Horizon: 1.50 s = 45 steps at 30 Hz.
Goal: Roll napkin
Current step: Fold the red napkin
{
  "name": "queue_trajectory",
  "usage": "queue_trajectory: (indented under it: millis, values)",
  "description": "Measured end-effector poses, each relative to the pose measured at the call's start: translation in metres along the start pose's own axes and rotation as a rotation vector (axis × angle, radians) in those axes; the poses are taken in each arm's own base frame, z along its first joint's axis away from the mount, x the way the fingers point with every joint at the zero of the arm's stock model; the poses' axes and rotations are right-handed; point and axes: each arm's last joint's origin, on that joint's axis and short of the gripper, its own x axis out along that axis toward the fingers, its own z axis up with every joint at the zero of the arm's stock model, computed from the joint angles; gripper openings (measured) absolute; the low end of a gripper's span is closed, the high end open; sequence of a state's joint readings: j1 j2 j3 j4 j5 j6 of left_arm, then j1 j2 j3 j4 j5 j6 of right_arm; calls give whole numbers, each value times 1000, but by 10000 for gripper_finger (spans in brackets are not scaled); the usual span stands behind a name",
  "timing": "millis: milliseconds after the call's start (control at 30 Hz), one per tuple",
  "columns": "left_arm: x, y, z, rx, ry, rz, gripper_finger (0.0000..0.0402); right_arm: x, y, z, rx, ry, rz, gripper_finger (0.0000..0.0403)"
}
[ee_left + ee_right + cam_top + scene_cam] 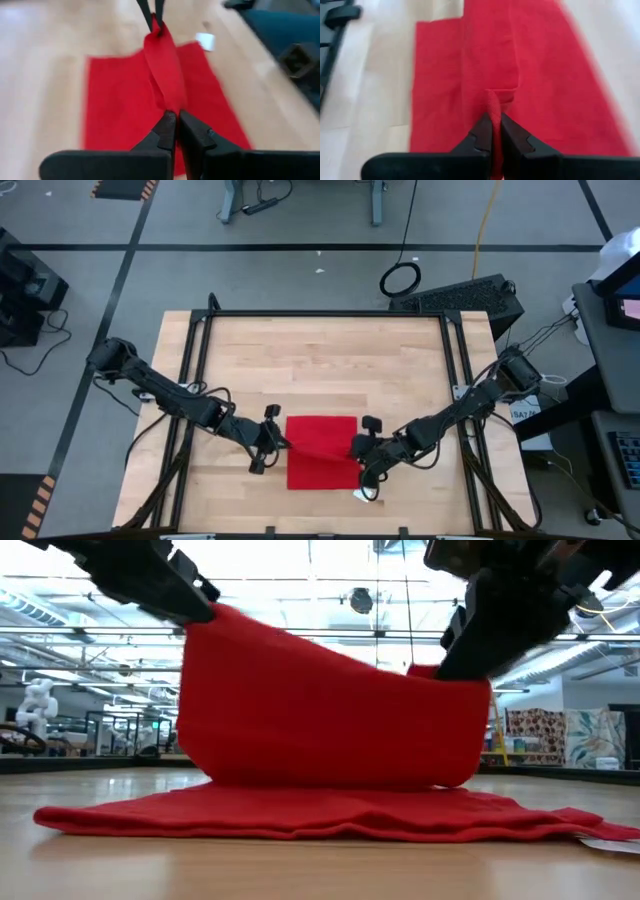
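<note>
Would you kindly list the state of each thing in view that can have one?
napkin: partly lifted off the table; one edge is raised between both pincers, the rest lies flat.
white tag: lying on the table at the napkin's corner.
left pincer: shut on the napkin's left side.
right pincer: shut on the napkin's right side.

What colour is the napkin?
Plain bright red napkin, seen best in the low view.
</note>
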<state>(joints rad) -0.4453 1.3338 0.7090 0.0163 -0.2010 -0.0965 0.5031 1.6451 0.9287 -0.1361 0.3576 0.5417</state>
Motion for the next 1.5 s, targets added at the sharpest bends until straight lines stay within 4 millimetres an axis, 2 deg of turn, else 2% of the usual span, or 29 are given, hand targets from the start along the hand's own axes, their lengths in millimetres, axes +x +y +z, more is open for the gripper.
queue_trajectory:
  millis: [200,367,600,767,833,1000,1167,1500]
  values:
    - [-17,26,13,163,-71,276,5,-38,-32,29,-82,-162,-249,9]
    - [-38,63,29,235,-148,436,6,-75,-68,60,-173,-276,-362,9]
    - [-63,117,32,221,-180,546,4,-115,-121,86,-166,-380,-393,9]
    - [-81,142,37,214,-285,585,3,-141,-143,95,-165,-475,-455,9]
    - [-86,147,37,204,-312,562,3,-147,-148,96,-155,-499,-423,9]
    - [-84,147,31,144,-301,437,2,-146,-147,90,-105,-452,-305,9]
    - [-76,139,27,91,-271,285,2,-130,-137,74,-55,-279,-268,9]
    - [-47,123,23,35,-208,173,2,-94,-125,56,-79,-46,-275,9]
